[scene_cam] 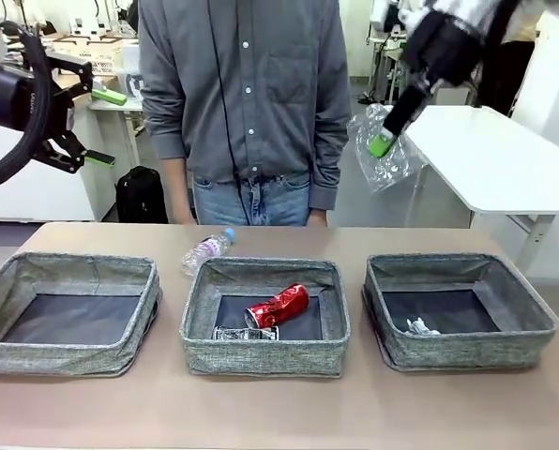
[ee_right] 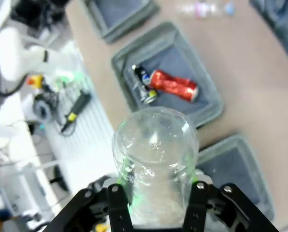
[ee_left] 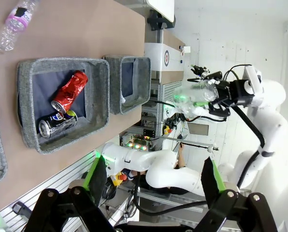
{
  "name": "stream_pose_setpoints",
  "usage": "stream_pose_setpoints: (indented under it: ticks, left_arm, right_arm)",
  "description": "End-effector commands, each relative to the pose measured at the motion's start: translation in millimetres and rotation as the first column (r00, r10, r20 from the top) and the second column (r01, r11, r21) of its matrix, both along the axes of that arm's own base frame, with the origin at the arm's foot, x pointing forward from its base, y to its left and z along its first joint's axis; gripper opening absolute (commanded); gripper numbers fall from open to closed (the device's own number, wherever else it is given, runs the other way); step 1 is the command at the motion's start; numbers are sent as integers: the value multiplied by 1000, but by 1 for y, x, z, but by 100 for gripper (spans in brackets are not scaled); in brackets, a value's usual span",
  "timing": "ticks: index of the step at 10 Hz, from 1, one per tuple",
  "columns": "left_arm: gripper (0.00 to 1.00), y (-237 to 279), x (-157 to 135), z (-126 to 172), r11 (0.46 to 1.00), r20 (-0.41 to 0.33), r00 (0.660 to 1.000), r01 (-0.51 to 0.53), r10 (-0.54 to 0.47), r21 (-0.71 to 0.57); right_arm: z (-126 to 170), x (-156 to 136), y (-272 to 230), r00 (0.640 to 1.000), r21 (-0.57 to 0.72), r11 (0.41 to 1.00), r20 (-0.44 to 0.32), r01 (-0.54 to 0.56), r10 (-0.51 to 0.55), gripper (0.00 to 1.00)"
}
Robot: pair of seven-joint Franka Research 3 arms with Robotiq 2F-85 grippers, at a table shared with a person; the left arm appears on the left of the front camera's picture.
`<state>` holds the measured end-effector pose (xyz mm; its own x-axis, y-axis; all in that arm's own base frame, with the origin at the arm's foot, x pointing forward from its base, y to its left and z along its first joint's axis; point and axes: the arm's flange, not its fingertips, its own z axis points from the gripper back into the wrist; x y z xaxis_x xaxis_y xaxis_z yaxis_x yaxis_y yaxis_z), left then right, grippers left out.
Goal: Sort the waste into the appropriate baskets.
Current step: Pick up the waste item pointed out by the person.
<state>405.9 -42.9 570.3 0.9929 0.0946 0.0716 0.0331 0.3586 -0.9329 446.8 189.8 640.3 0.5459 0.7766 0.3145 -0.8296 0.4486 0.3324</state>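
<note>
Right jaws: raised high above the desk's [scene_cam: 279, 412] far right corner, pinching the clear plastic cup [scene_cam: 392, 169] between their green pads [scene_cam: 381, 145].
Cup in the right wrist view: the clear plastic cup [ee_right: 156, 159] stands up between the two black fingers, touching both.
Left jaws: spread wide with nothing between them, held high over the desk's left edge; the green pads [ee_left: 94, 176] stand well apart.
Middle basket [scene_cam: 261, 356]: well below the right jaws and to their left; it sits between the other two baskets on the desk.
Crushed red can [scene_cam: 278, 307]: lies tilted inside the middle basket, far below both sets of jaws.
Flattened dark printed can [scene_cam: 245, 333]: lies in the same basket, just beside the red can, against the near wall.
Right basket [scene_cam: 533, 319]: almost straight below the right jaws.
Crumpled white paper wad [scene_cam: 420, 327]: rests on the right basket's dark bottom.
Left basket [scene_cam: 7, 281]: below the left jaws, its dark bottom bare.
Clear blue-capped plastic bottle [scene_cam: 207, 250]: lies on its side on the desk, just behind the middle basket's far left corner, between the two sets of jaws and far below them.
Person [scene_cam: 247, 94]: stands at the far side of the desk in a grey shirt, between the two sets of jaws.
</note>
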Motion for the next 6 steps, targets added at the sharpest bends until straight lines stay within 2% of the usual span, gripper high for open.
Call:
stream_pose_setpoints:
  ticks: [1, 2, 3, 4, 5, 6]
  left_arm:
    - [100, 2, -2, 1, 1000, 5, 1000, 11, -11, 3]
    - [100, 2, -2, 1, 1000, 5, 1000, 11, -11, 3]
    - [100, 2, -2, 1, 1000, 5, 1000, 11, -11, 3]
    - [100, 2, -2, 1, 1000, 5, 1000, 11, -11, 3]
    - [100, 2, -2, 1, 1000, 5, 1000, 11, -11, 3]
    - [100, 2, -2, 1, 1000, 5, 1000, 11, -11, 3]
  right_arm:
    - [20, 10, 55, 988, -175, 976, -54, 131, -142, 48]
    - [29, 2, 92, 960, -246, 932, -22, 265, -279, 48]
    - [37, -6, 125, 946, -282, 907, 7, 314, -325, 48]
    - [49, -14, 155, 948, -301, 902, 30, 310, -316, 48]
    - [64, -22, 182, 979, -274, 940, 42, 202, -198, 48]
    - [75, -22, 200, 981, -325, 927, 117, 186, -156, 48]
